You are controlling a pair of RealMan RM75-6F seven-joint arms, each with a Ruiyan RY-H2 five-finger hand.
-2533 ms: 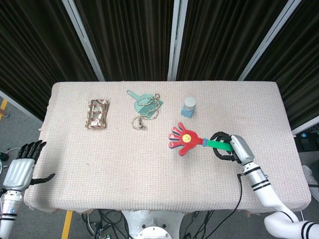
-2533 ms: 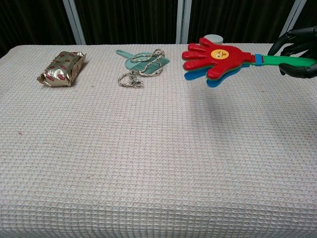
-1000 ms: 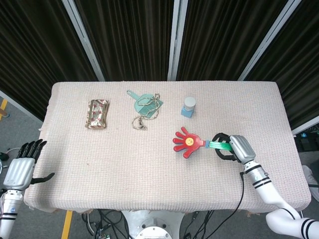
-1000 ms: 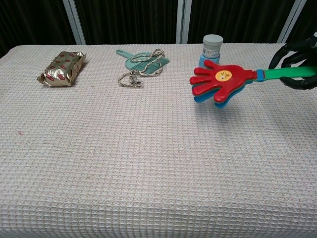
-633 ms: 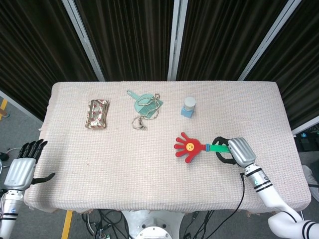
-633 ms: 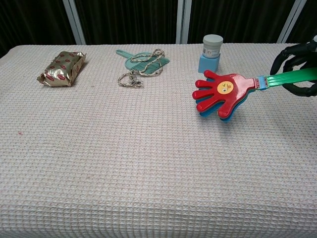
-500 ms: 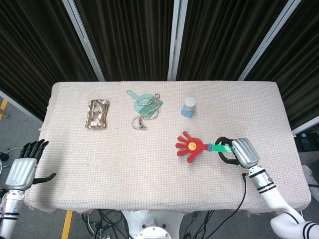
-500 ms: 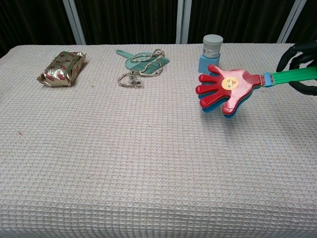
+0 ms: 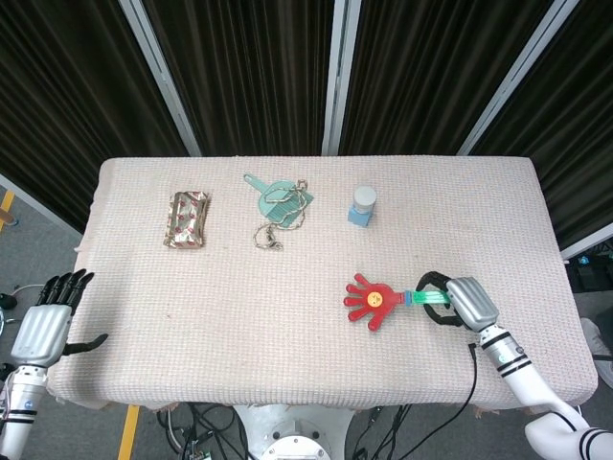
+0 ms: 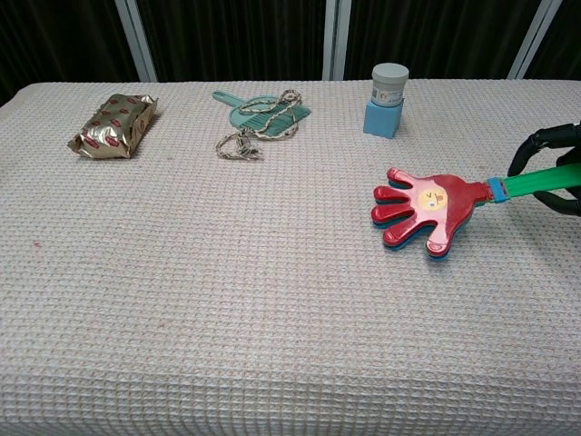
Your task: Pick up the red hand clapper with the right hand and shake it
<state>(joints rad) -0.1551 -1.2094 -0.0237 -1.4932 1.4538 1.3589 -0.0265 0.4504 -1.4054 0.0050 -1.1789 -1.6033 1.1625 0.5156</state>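
- Left hand (image 9: 43,326) — it hangs off the table's left edge near the front corner, fingers apart and holding nothing; it plays no part here, so leave it idle.
- Foil packet (image 9: 188,218), teal comb (image 9: 276,198) with its tangled cord (image 9: 273,230), and a small jar (image 9: 363,204) on a blue block lie along the back half of the table (image 9: 239,316), well apart from the action; a wide swing toward the back could topple the jar.
- Red hand clapper (image 9: 375,300) — it sits toward the front right of the table, its palm low over the cloth or touching it (the chest view (image 10: 427,205) does not settle which). If you grip it again and shake downward from here, the leaves may strike the cloth and jolt the handle loose.
- Right hand (image 9: 462,302) — near the right edge, its fingers have opened round the green handle (image 10: 542,179), letting it go. The hand no longer grips the handle, so a shake would not carry the clapper; grip it again, raise it first and keep strokes short.
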